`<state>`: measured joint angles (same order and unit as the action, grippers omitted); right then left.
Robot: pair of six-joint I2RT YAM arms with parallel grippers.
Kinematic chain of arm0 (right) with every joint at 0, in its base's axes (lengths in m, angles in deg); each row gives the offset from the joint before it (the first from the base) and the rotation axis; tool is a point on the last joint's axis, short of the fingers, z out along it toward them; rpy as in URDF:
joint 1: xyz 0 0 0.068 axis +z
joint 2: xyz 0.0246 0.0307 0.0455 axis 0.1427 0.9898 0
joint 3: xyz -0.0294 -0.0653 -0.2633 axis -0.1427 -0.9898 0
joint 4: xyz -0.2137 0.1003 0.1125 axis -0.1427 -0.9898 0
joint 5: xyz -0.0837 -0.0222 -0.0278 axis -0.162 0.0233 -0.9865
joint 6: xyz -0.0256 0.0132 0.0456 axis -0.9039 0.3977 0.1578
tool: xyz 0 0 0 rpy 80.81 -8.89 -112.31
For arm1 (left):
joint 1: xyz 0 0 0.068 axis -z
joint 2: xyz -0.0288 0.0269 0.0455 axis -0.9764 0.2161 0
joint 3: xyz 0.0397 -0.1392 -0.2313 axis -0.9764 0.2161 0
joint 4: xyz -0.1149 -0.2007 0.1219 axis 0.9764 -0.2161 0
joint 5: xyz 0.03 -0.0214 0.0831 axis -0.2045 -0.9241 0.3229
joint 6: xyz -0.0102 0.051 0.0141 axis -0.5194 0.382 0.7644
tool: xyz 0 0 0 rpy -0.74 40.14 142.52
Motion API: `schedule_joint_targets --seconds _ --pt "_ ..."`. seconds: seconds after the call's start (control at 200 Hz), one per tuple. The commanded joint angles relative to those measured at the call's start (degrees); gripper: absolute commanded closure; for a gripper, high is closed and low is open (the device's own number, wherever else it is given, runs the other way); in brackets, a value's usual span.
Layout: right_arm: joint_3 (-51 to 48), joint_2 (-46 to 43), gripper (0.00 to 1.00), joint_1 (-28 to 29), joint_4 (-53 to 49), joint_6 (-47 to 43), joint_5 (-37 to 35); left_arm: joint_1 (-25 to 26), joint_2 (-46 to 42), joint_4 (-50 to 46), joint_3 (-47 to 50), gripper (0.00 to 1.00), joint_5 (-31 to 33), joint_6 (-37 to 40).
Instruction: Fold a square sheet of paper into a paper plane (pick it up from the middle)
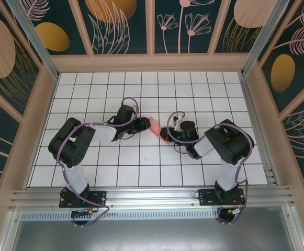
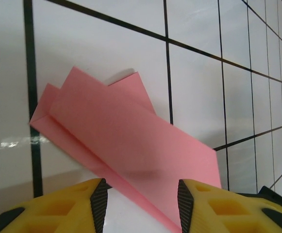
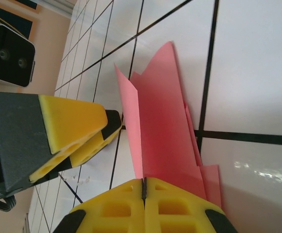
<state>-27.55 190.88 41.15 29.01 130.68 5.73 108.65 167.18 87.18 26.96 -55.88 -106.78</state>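
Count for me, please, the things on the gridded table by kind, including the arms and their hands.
Folded pink paper: 1
Arms, the left arm and the right arm: 2
Hands, the left hand and the right hand: 2
Total: 5

Folded paper seen as thin and matt, desk tiled glossy white, right pincer moulded in matt yellow plastic.

White, black-gridded surface enclosed left, right and far by wood-framed walls of dark teal floral panels; aluminium rail along the near edge.
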Motion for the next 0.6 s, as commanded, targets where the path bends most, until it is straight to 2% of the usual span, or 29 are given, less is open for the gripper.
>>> schedule_joint_targets --seconds 0.0,0.115,0.595 --pt "-1.1 1.3 1.00 -0.8 2.0 2.4 0.5 0.6 1.1 1.8 -1.9 0.57 -1.2 1.7" --pt "-1.5 1.3 1.00 -1.1 1.3 3.0 -0.4 0.8 1.8 1.8 -2.5 0.61 -1.6 2.0" --pt "-1.8 2.1 1.00 -1.3 0.0 5.0 0.4 1.4 6.0 0.2 -6.2 0.63 -2.7 3.4"
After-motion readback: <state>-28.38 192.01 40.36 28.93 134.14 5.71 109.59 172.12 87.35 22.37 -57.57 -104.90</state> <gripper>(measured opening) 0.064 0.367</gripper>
